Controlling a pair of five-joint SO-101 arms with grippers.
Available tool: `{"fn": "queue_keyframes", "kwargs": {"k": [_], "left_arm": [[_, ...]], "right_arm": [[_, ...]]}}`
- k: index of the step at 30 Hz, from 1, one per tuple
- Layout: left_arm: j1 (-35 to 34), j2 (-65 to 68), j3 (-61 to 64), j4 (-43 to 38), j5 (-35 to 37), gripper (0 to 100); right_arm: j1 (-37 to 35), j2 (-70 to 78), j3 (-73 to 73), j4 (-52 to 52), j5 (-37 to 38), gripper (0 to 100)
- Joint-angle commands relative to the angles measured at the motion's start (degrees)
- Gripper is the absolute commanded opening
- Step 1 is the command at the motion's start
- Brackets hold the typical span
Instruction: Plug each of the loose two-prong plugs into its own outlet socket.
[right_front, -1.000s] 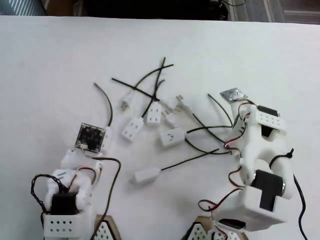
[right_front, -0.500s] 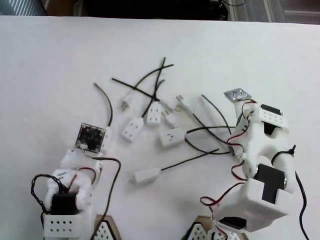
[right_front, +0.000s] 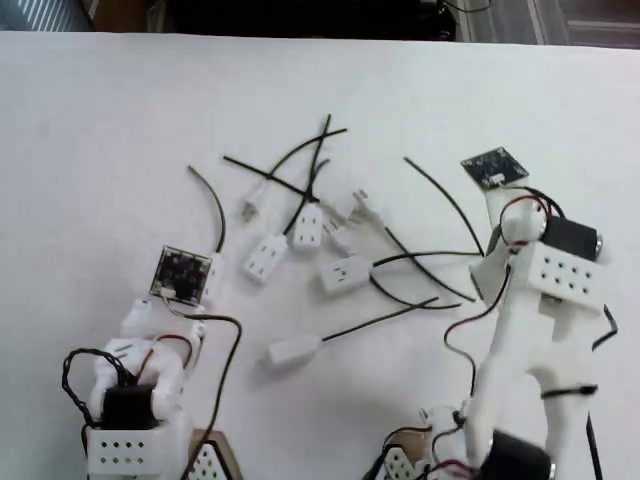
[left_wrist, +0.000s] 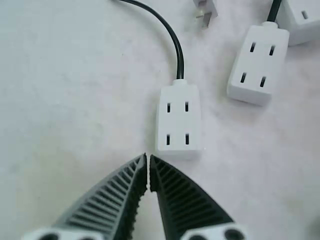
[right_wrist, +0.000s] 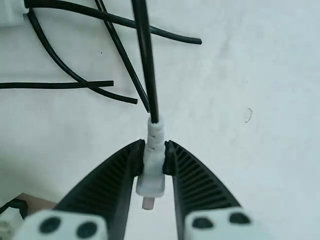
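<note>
While the two-prong plug (right_wrist: 151, 175) is being clamped in the right gripper (right_wrist: 154, 146), well apart from the outlet socket (right_front: 345, 272), its long axis is being held along the jaws, prongs seemingly facing back toward the gripper.

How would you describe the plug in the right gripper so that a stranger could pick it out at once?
Look at the white table, then at the right arm standing on it. Its gripper is shut on a white plug with a black cord. The other plugs lie loose on the table; this one alone is held.
</note>
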Motion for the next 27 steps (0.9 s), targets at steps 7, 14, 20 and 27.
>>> {"fn": "queue_keyframes", "kwargs": {"k": [7,14,20,27], "left_arm": [[0.57,-0.31,-0.79,-11.87,0.0,4],[0.75,-0.31,-0.88,-26.99,0.18,3],[2.07,-0.31,-0.88,-37.36,5.1,4],[7.08,-0.31,-0.88,-41.05,8.7,4]], "right_arm": [[-11.3,-20.35,5.27,1.27,-11.16,1.8],[-28.53,-33.63,15.65,-11.56,-34.73,1.8],[-40.92,-39.78,27.08,-26.95,-48.44,1.8],[-52.09,-44.79,37.54,-37.32,-53.1,1.8]]}}
